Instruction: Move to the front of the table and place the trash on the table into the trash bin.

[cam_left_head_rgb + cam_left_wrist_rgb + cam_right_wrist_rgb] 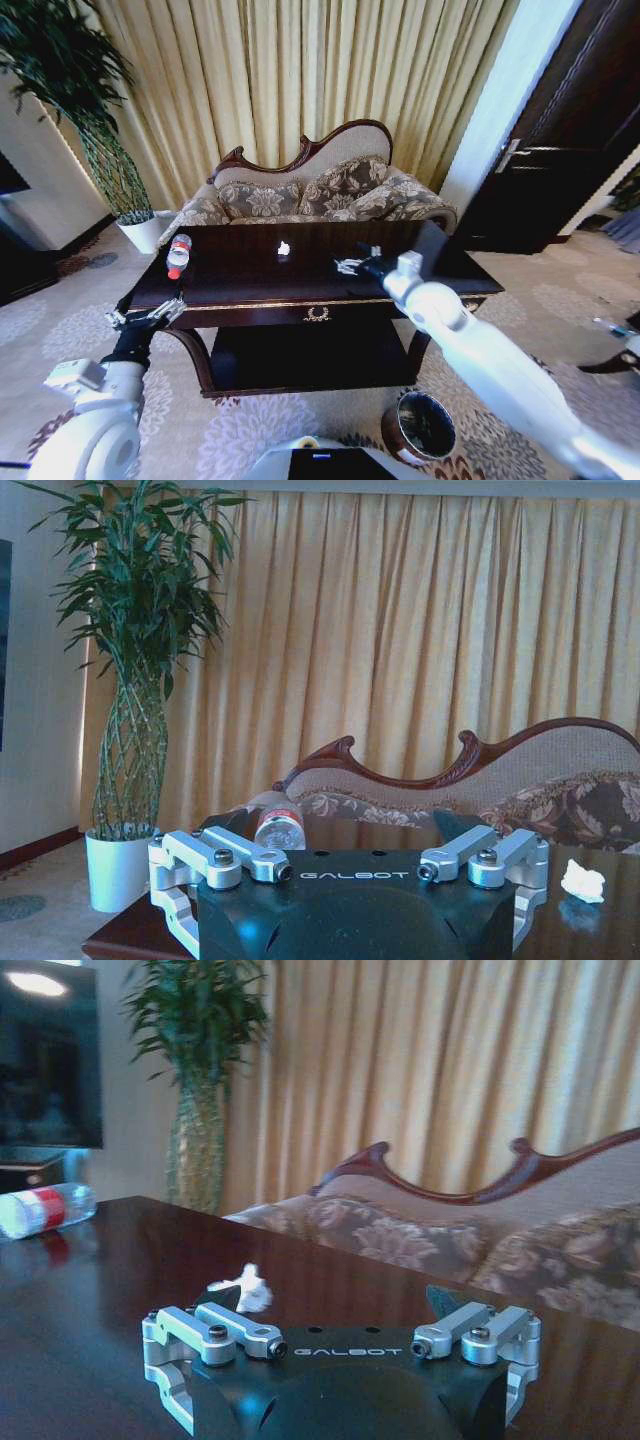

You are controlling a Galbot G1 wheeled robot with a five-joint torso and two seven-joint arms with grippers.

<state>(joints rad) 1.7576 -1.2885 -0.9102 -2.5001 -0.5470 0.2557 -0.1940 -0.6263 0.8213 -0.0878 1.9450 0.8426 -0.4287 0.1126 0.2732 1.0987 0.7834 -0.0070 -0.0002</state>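
Right claw (345, 1305) open over table (420, 285) (paper wad (246, 1290) just ahead).

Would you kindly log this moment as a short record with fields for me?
table: long dark table in front of the sofa
bottle: lying on its side at the table's left end
paper wad: mid-table, toward the far edge
trash bin: on the carpet, front right of the table
left tool: open, off the table's front-left corner
right tool: open, above the tabletop, right of centre
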